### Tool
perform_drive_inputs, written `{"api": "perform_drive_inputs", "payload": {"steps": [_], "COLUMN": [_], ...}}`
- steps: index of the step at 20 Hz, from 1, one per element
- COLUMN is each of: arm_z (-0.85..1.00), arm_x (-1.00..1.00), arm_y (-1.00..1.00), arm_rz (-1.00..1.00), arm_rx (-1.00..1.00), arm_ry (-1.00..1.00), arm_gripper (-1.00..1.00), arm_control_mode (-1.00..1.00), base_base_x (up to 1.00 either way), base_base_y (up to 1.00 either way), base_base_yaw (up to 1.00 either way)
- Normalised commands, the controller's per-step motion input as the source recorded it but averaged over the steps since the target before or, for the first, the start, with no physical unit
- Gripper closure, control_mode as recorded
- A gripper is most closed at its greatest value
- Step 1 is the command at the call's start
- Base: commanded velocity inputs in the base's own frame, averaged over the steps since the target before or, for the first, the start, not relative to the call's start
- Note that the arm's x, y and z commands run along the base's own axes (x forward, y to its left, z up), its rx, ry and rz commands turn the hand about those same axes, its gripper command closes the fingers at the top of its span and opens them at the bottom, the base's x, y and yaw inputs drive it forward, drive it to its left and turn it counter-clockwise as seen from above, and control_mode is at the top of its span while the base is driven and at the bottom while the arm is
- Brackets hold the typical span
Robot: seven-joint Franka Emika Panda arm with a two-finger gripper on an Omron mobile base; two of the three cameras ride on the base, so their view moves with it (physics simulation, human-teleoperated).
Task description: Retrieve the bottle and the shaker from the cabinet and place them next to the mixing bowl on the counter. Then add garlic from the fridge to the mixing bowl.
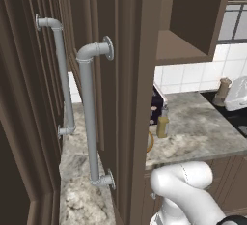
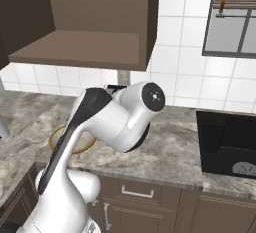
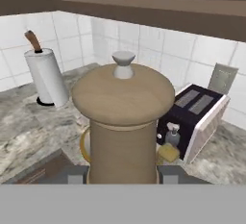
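Glossy white arm [image 2: 107, 122] of rounded, tubular links, at lower left of the right base view. Dark black panel [image 2: 75, 132] along one link, tapering downward. Round dark joint cap [image 2: 153, 96] with a small white centre mark ringed by tiny dots. Thin seam lines across a bulbous white elbow [image 1: 185, 183], lower right of the left base view.

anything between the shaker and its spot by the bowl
Nothing visible does. The bowl's rim shows right behind the held shaker; the bottle and toaster stand off to the bowl's side.
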Motion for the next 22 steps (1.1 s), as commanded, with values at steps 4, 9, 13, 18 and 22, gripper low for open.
{"api": "perform_drive_inputs", "payload": {"steps": [4, 9, 13, 18, 22], "arm_z": [-0.79, -0.59, -0.41, -0.31, -0.35], "arm_x": [0.0, 0.0, 0.01, 0.28, 0.14], "arm_y": [-0.08, -0.03, -0.03, -0.23, -0.16], "arm_rz": [0.27, 0.28, 0.26, 0.19, 0.13], "arm_rx": [-0.03, 0.0, 0.0, 0.0, 0.02], "arm_ry": [0.0, -0.02, -0.02, -0.11, -0.08], "arm_gripper": [1.0, 1.0, 1.0, 1.0, 1.0], "arm_control_mode": [-1.0, -1.0, -1.0, -1.0, -1.0], "base_base_x": [0.0, 0.0, 0.0, 0.0, 0.0], "base_base_y": [0.0, 0.0, 0.0, 0.0, 0.0], "base_base_yaw": [0.0, 0.0, 0.0, 0.0, 0.0]}}
